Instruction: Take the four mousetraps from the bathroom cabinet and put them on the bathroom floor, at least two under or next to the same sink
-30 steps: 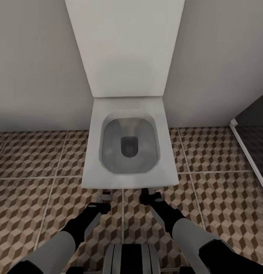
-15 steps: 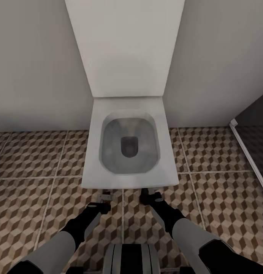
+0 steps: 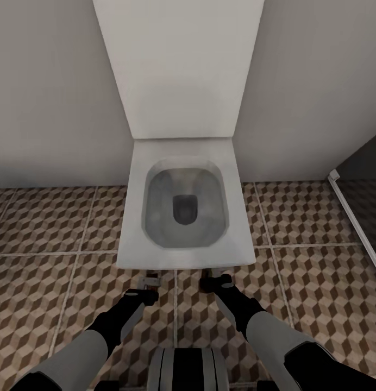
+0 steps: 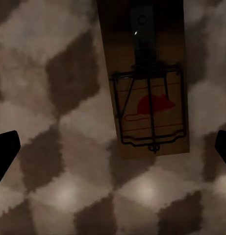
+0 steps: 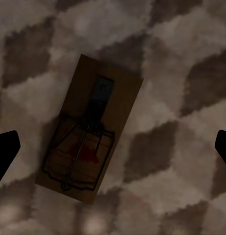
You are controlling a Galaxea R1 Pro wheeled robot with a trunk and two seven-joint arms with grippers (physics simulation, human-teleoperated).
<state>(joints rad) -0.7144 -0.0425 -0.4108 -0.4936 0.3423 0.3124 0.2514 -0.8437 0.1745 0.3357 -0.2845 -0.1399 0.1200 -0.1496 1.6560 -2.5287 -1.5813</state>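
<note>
Tan mousetraps (image 4: pixel 149 98) (image 5: pixel 88 132) lie beneath both open grippers (image 3: pixel 150 283) (image 3: pixel 212 278); the right gripper has edged back slightly.

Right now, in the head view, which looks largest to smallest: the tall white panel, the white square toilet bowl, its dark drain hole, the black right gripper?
1. tall white panel
2. white square toilet bowl
3. dark drain hole and black right gripper look alike; unranked.

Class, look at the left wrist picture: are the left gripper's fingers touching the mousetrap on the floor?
Apart. In the left wrist view the mousetrap lies flat on the tiled floor, and the left gripper has patterned floor showing between each finger and the board.
</note>
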